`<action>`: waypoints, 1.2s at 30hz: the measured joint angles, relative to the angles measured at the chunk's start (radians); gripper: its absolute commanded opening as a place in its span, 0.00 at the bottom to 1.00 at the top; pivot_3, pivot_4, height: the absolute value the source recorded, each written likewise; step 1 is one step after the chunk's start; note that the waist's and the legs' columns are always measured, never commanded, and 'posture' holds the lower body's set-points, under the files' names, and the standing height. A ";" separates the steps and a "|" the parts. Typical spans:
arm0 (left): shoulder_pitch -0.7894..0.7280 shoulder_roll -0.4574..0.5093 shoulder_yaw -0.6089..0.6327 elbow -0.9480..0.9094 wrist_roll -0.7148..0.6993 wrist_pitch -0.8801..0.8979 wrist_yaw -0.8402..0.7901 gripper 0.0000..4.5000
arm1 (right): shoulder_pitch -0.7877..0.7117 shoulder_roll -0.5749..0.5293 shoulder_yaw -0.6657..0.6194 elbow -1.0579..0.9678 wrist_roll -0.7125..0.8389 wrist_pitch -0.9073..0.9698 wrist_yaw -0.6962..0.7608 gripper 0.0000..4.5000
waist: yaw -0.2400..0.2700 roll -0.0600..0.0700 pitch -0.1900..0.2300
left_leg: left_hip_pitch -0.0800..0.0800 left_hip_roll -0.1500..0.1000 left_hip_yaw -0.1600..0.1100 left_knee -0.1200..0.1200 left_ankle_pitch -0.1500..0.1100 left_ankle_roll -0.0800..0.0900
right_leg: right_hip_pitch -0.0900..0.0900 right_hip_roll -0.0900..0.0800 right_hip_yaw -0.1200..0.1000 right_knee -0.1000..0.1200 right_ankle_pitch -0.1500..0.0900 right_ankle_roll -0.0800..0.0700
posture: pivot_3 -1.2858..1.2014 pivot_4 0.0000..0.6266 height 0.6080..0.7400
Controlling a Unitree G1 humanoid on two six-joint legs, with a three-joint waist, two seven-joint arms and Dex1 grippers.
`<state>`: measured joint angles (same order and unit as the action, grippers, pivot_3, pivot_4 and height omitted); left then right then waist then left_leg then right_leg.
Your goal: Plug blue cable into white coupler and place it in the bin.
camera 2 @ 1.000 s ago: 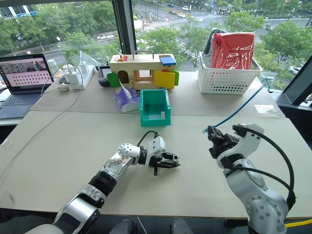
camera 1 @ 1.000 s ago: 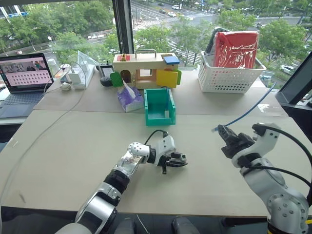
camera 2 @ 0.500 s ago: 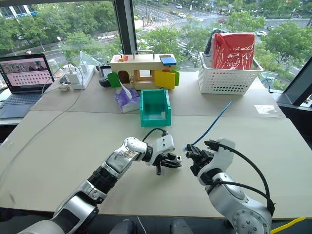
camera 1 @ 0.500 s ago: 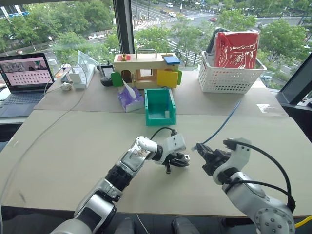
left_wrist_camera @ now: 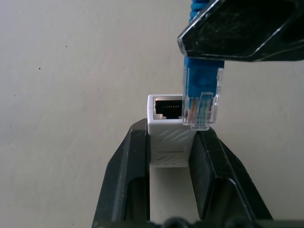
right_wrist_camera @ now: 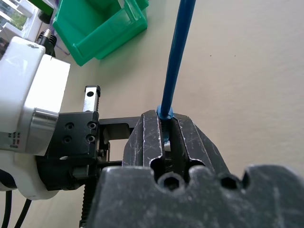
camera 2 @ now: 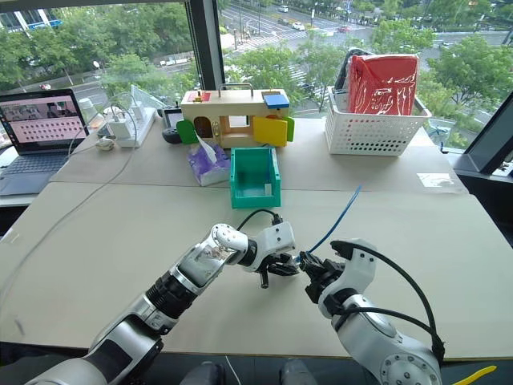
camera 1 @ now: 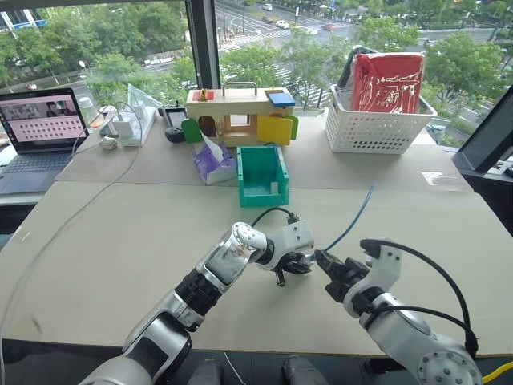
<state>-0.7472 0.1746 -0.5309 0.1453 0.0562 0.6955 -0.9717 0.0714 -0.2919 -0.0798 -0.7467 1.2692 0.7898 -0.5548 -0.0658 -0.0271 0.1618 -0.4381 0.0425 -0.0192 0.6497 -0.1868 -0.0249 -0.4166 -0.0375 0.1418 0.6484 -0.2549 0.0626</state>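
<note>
My left gripper (left_wrist_camera: pixel 170 130) is shut on the white coupler (left_wrist_camera: pixel 168 137), whose dark socket faces away from the wrist. My right gripper (right_wrist_camera: pixel 165 118) is shut on the blue cable (right_wrist_camera: pixel 178 52) just behind its clear plug (left_wrist_camera: pixel 202 102). The plug hangs at the socket's edge, overlapping one corner of the coupler, outside the socket. Both grippers meet over the near middle of the table, left gripper (camera 1: pixel 298 265) beside right gripper (camera 1: pixel 327 266). The cable (camera 1: pixel 357 212) trails back to the right. The green bin (camera 1: pixel 262 175) stands beyond them, open side up.
A white lattice basket (camera 1: pixel 377 120) with a red bag stands at the back right. A wooden toy house (camera 1: pixel 240 116) and a purple tissue pack (camera 1: pixel 213 164) sit behind and beside the bin. A laptop (camera 1: pixel 40 120) and a long whitish cable (camera 1: pixel 80 208) lie at the left.
My right gripper has come down and to the left with the blue cable, up to the left gripper. The left gripper has turned toward it, still holding the coupler.
</note>
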 measured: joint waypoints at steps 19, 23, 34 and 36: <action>0.001 0.008 -0.002 -0.010 -0.028 0.026 0.021 0.14 | 0.000 0.034 0.002 0.060 -0.070 -0.042 0.073 0.00 | -0.002 0.000 -0.001 | 0.000 0.000 0.000 0.000 0.000 0.000 | 0.000 0.000 0.000 0.000 0.000 0.000 | 0.52 0.24 0.96; 0.001 0.006 -0.001 -0.010 -0.033 0.035 0.027 0.14 | -0.005 0.022 0.004 0.061 -0.074 -0.037 0.074 0.00 | -0.001 0.000 -0.001 | 0.000 0.000 0.000 0.000 0.000 0.000 | 0.000 0.000 0.000 0.000 0.000 0.000 | 0.52 0.24 0.96; -0.021 -0.032 0.018 -0.021 -0.076 0.166 0.068 0.14 | -0.029 -0.011 0.033 0.061 -0.102 -0.012 0.075 0.00 | 0.000 0.000 -0.002 | 0.000 0.000 0.000 0.000 0.000 0.000 | 0.000 0.000 0.000 0.000 -0.001 0.002 | 0.52 0.24 0.96; -0.021 -0.026 0.013 -0.035 -0.076 0.181 0.075 0.14 | -0.027 -0.012 0.038 0.061 -0.108 -0.003 0.076 0.00 | -0.002 0.000 -0.002 | 0.001 0.000 0.000 0.000 0.000 0.000 | 0.000 0.000 0.000 0.000 -0.001 0.002 | 0.52 0.24 0.96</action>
<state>-0.7678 0.1488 -0.5177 0.1101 -0.0201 0.8766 -0.8966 0.0444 -0.3034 -0.0415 -0.6860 1.1612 0.7867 -0.4791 -0.0680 -0.0269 0.1601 -0.4376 0.0426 -0.0194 0.6497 -0.1868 -0.0249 -0.4163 -0.0375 0.1417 0.6485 -0.2559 0.0641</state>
